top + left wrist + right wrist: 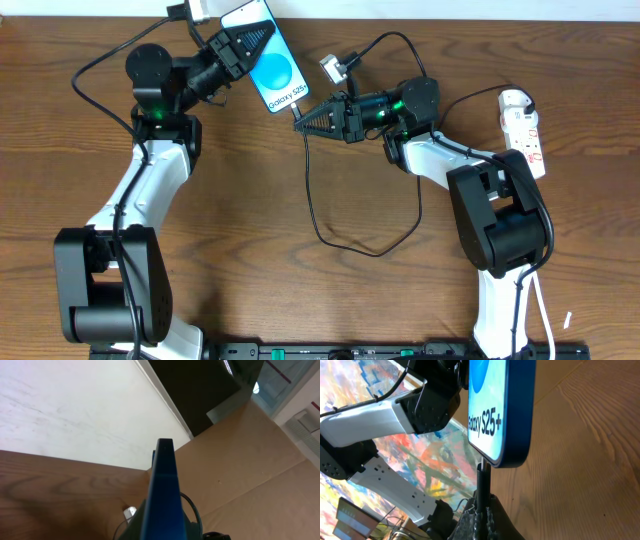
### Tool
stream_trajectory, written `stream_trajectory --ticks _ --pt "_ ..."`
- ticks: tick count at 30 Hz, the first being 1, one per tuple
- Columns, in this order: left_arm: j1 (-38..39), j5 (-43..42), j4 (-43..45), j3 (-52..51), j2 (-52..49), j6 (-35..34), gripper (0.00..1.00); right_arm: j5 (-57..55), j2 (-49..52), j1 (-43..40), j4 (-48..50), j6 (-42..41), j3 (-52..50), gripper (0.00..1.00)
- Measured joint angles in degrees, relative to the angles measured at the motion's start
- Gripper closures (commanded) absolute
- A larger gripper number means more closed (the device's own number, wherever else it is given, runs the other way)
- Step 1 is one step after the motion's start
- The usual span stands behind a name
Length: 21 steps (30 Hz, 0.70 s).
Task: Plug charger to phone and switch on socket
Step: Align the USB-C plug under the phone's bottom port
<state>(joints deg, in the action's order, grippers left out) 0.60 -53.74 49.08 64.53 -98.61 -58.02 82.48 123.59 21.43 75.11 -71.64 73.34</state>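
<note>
The phone (272,62) with its bright blue screen is held tilted above the table's back edge, my left gripper (243,44) shut on its upper half. In the left wrist view I see the phone (163,495) edge-on, rising between the jaws. My right gripper (310,117) is shut on the charger plug (297,115), whose tip meets the phone's lower end. In the right wrist view the black plug (483,477) stands straight up from my right gripper (483,515) into the bottom edge of the phone (502,415). The charger cable (330,235) loops down over the table. The socket (524,130) lies at the far right.
A small white camera (333,68) with a black wire is mounted on the right gripper. The right arm's white link (440,160) stretches between the gripper and the socket. The socket's white cord (545,310) runs down the right side. Brown wooden table (250,230) spreads in front.
</note>
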Motion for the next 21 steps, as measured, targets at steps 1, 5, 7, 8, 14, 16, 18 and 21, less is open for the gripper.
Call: stream_trajectory --ticks 1,5,7,8,14,16,18,21 --pt "0.00 -0.02 -0.02 0.00 0.00 0.00 0.93 0.00 0.00 0.00 0.00 0.00 0.00 0.99" --pt "0.00 -0.09 0.00 0.00 0.00 -0.02 0.92 0.02 0.00 0.00 0.00 0.00 0.00 0.99" --pt "0.00 -0.13 0.00 0.00 0.00 -0.09 0.92 0.02 0.00 0.00 0.00 0.02 0.00 0.99" --pt "0.00 -0.13 0.00 0.00 0.00 -0.22 0.93 0.02 0.00 0.00 0.00 0.00 0.00 0.99" --pt "0.00 -0.13 0.00 0.00 0.00 -0.50 0.93 0.04 0.00 0.00 0.00 0.02 0.00 0.99" --pt "0.02 -0.13 0.00 0.00 0.00 -0.76 0.93 0.04 0.00 0.00 0.02 0.02 0.00 0.99" --pt "0.13 -0.11 -0.02 0.00 0.00 -1.11 0.92 0.04 0.00 0.00 0.11 0.02 0.00 0.99" --pt "0.28 -0.07 0.00 0.00 0.00 -1.53 0.92 0.22 0.00 0.00 0.17 0.02 0.00 0.99"
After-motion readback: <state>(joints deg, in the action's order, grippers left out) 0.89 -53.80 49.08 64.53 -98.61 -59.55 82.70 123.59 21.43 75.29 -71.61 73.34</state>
